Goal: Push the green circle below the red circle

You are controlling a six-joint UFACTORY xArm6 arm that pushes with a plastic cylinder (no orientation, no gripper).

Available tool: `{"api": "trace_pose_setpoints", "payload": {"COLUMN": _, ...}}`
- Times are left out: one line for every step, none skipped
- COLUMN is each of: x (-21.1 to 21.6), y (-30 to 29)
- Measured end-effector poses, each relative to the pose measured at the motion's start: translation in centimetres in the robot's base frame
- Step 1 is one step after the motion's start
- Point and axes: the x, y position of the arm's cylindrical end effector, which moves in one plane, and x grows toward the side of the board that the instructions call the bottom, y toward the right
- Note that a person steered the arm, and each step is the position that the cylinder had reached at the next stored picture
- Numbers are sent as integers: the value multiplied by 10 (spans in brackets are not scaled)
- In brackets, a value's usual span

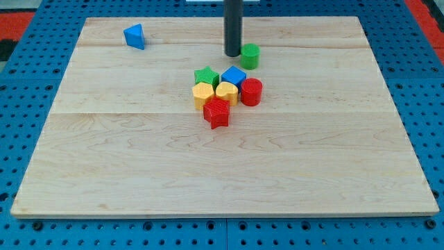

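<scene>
The green circle (pixel 250 55) stands on the wooden board near the view's top, a little right of centre. The red circle (pixel 251 92) stands below it, at the right end of a cluster of blocks. My tip (pixel 232 53) is the lower end of the dark rod and rests on the board just left of the green circle, very close to it or touching it. The green circle is above the red circle, with a gap between them.
The cluster holds a green star (pixel 206 76), a blue cube (pixel 234 76), a yellow hexagon (pixel 202 94), a yellow heart (pixel 226 92) and a red star (pixel 216 112). A blue triangle (pixel 135 36) lies at the top left. The wooden board (pixel 104 160) lies on a blue pegboard.
</scene>
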Motion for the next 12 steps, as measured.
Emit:
{"api": "trace_pose_setpoints", "payload": {"x": 2, "y": 38}}
{"api": "trace_pose_setpoints", "payload": {"x": 23, "y": 71}}
{"api": "trace_pose_setpoints", "payload": {"x": 22, "y": 97}}
{"api": "trace_pose_setpoints", "payload": {"x": 19, "y": 112}}
{"api": "trace_pose_setpoints", "payload": {"x": 33, "y": 147}}
{"api": "trace_pose_setpoints", "payload": {"x": 45, "y": 141}}
{"api": "trace_pose_setpoints", "payload": {"x": 38, "y": 107}}
{"api": "trace_pose_setpoints", "payload": {"x": 32, "y": 85}}
{"api": "trace_pose_setpoints", "payload": {"x": 42, "y": 85}}
{"api": "trace_pose_setpoints", "payload": {"x": 58, "y": 85}}
{"api": "trace_pose_setpoints", "payload": {"x": 71, "y": 85}}
{"api": "trace_pose_setpoints", "payload": {"x": 88, "y": 85}}
